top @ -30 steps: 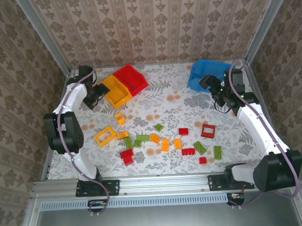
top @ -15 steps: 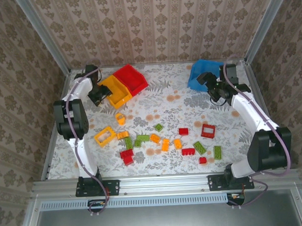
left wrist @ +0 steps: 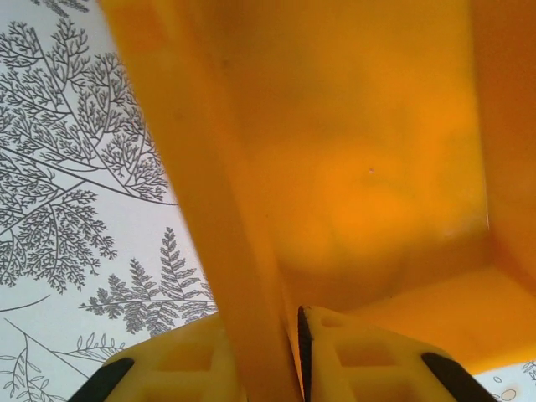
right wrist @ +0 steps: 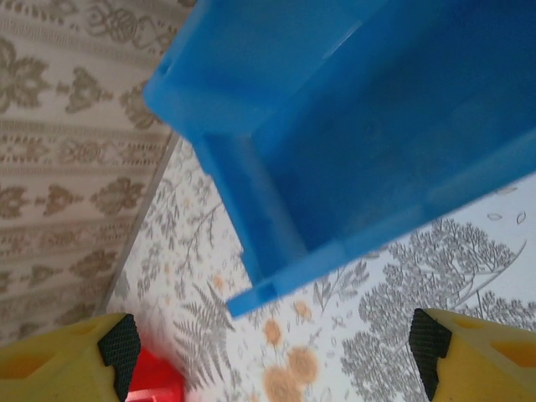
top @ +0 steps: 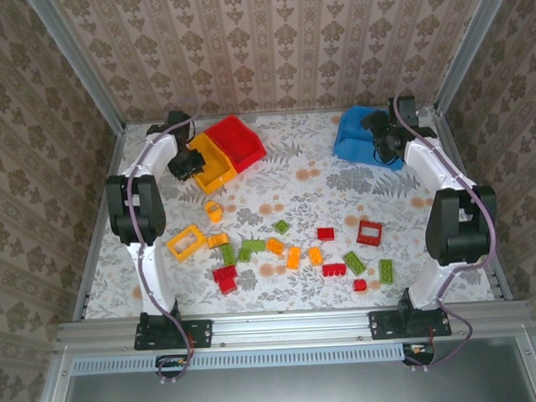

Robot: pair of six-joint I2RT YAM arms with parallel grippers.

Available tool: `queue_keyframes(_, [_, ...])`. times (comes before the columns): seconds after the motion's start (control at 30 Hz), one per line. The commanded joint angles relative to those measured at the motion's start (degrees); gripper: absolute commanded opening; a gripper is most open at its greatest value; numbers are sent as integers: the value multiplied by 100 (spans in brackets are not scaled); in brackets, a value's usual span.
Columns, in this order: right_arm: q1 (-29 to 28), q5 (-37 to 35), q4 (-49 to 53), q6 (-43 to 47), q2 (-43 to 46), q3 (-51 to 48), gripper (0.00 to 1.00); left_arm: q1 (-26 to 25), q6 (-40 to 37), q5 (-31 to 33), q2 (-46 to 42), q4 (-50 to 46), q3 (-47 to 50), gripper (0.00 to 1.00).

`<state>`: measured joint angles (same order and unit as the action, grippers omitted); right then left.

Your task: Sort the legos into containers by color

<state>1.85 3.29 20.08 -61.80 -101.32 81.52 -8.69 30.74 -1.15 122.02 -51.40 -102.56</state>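
We see the table [top: 338,184] with a flower pattern, and on it the three containers stand along the far side. The blue bin [top: 354,135], the largest one, is in the far right corner. The red bin [top: 239,138] and the yellow bin [top: 215,163] touch each other at the far left. The right gripper [top: 385,141] is just beside the blue bin, and in the wrist view its fingers stand wide apart and hold nothing. The left gripper [top: 191,164] is at the left wall of the yellow bin, and in its wrist view the two fingers press this wall from both sides. The legos [top: 294,257], red, green and orange-yellow, lie scattered on the near half of the table, one orange-yellow piece close in front of the yellow bin.
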Motion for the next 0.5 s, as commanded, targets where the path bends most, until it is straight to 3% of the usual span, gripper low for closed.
queue_keyframes(0.0, [94, -447, 380, -581, -401, 405, 88, -214, -441, 206, -68, -406, -137, 14])
queue_keyframes(0.47, [176, -794, 1830, -1494, -1445, 1518, 82, -919, -686, 429, -863, -421, 1132, 0])
